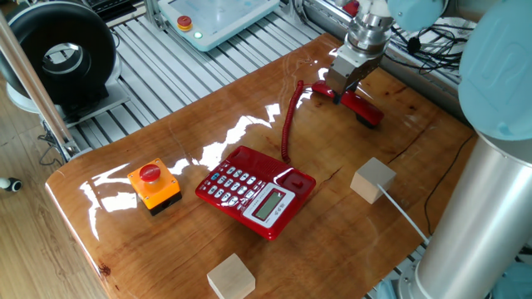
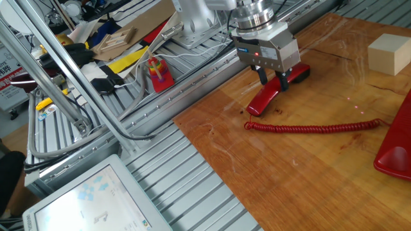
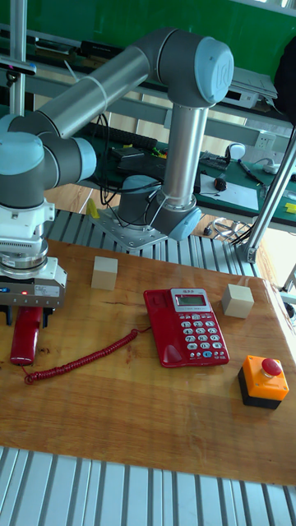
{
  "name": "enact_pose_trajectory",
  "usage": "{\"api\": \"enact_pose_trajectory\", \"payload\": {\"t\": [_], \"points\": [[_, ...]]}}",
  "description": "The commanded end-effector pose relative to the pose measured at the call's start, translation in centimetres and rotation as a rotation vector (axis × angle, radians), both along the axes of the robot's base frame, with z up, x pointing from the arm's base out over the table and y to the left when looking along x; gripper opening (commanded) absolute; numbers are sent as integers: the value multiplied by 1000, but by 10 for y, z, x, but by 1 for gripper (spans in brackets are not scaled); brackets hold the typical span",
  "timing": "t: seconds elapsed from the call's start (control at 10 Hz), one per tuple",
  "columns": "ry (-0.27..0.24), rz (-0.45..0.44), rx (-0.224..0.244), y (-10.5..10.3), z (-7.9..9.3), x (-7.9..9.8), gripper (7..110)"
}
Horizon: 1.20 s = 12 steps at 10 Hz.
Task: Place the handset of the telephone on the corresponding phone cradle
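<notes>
1. One fixed view: I have the tool (image 1: pixel 342 89) down over the handset (image 1: pixel 356 106), which lies flat on the bench (image 1: pixel 166 158) at about 1 o'clock from the telephone (image 1: pixel 256 191), well apart from it. The coiled cord (image 1: pixel 288 124) runs between them, so the handset can only travel as far as that cord allows. The cradle (image 1: pixel 291 178) sits empty on the phone's 1 o'clock side. From here I cannot tell whether the fingers have bitten.

2. The other fixed view: the tool (image 2: pixel 273 76) straddles the handset (image 2: pixel 272 93) near its thick far end, one finger either side. The fingers look close to the plastic, yet I cannot tell whether they are clamped or merely set around it. The handset rests on the wood, not lifted. I judge the grasp to be the step in hand.

3. Tall fixed view: the tool (image 3: pixel 25 316) is at 9 o'clock from the telephone (image 3: pixel 188 325), over the handset (image 3: pixel 23 337). My count: one telephone, one handset, one cord (image 3: pixel 82 359), two wooden blocks (image 3: pixel 104 273) (image 3: pixel 238 300), one orange button box (image 3: pixel 263 381).
</notes>
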<state>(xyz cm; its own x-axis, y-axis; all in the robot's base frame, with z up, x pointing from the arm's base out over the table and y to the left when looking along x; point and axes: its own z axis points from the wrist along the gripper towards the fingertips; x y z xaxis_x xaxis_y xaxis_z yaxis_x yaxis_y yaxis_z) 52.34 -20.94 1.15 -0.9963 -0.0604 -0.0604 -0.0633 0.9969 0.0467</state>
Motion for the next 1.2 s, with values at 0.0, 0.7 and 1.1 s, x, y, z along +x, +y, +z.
{"api": "enact_pose_trajectory", "payload": {"t": [0.0, 0.7, 1.1], "points": [[1, -16, -12, -4, -4, -1, 66], [-45, 13, -12, -4, -4, 10, 66], [-104, 32, 9, 2, 0, 28, 66]]}}
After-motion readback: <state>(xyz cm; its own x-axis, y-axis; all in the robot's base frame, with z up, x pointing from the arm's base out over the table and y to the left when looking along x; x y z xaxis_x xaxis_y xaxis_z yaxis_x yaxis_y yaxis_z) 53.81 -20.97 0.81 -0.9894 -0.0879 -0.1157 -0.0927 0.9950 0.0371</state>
